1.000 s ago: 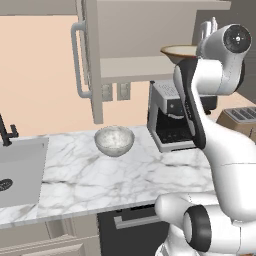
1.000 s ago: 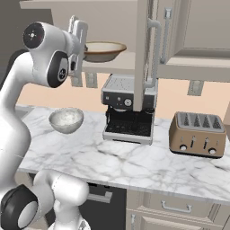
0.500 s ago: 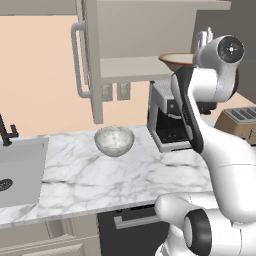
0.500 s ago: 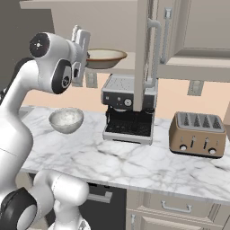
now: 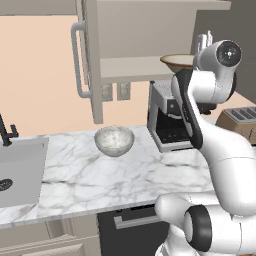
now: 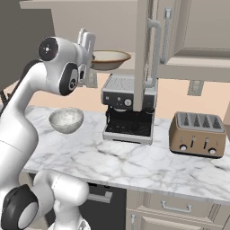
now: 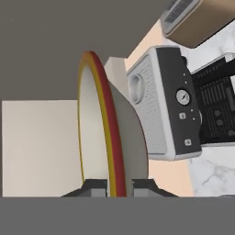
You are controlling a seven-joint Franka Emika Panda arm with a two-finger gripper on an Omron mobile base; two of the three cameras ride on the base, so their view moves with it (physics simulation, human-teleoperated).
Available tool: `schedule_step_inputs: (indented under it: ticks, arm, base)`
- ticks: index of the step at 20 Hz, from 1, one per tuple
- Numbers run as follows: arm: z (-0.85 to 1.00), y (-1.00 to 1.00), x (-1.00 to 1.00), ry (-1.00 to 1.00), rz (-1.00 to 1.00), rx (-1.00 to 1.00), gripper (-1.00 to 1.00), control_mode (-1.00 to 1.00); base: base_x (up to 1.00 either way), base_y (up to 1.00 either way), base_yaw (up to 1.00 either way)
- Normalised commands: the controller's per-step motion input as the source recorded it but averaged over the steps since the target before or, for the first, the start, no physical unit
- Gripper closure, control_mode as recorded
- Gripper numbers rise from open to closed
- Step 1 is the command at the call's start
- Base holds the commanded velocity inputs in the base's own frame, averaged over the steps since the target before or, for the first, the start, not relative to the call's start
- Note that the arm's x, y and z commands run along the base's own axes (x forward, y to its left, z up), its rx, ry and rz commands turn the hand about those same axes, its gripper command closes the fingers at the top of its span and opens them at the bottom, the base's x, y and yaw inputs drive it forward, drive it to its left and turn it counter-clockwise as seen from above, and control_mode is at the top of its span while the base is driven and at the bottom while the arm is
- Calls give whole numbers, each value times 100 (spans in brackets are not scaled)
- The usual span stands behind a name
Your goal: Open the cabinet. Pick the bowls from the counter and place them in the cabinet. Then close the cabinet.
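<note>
Left base view: marbled bowl (image 5: 114, 140) rests on the counter (image 5: 125, 175). Right base view: tan bowl (image 6: 109, 59) is raised at the open cabinet (image 6: 134, 27) (above the coffee machine (image 6: 127, 108)). Hand view: gripper (image 7: 119, 187) clamps the tan bowl's rim.

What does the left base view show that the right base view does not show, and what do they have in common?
The left base view shows the steel sink at the counter's end. The right base view shows the whole tan toaster and the gripper shut on the tan bowl by its rim. Both share the open cabinet, the marbled bowl on the counter, and the coffee machine.
</note>
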Motion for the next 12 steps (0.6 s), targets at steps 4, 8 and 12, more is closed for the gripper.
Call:
schedule_step_inputs:
  ticks: [4, 8, 12]
  arm:
    - [0, -15, 20, 0, 0, 0, 100, -100]
    - [-2, -8, 24, 0, 0, 0, 100, -100]
    - [-11, -1, 26, 0, 0, 0, 100, -100]
  base:
    - [0, 0, 0]
    - [0, 0, 0]
    - [0, 0, 0]
